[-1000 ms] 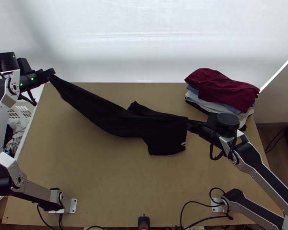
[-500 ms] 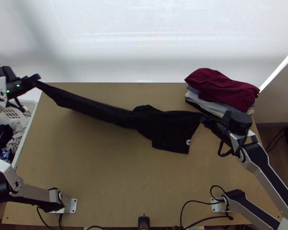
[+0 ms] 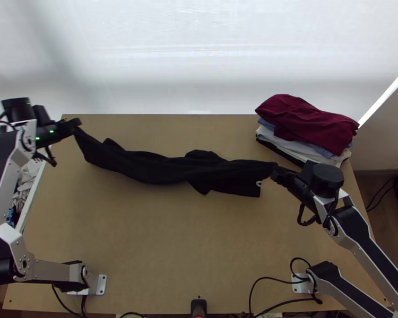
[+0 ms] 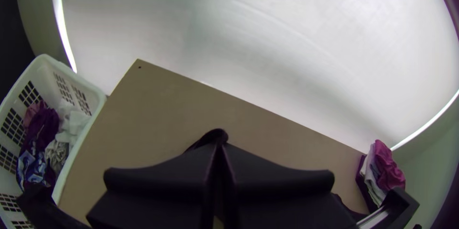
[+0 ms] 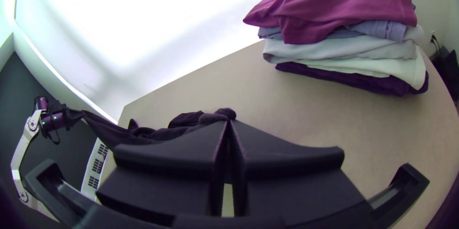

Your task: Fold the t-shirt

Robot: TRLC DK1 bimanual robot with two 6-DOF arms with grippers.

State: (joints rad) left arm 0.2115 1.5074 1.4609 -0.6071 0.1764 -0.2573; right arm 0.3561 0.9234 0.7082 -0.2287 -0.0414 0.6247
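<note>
Fabric of the black t-shirt stretches across the table, bunched lengthwise, one end pinched in my left gripper, the other in my right gripper, both pairs of fingers closed on it. I judge I hold the ends apart to draw out the creases, so it can lie flat for folding. The clothes pile sits at the far right, probably to leave me room. The top view gives me the shirt's whole run; the left wrist view looks into the laundry basket, the right wrist view shows the pile's layers side-on.
</note>
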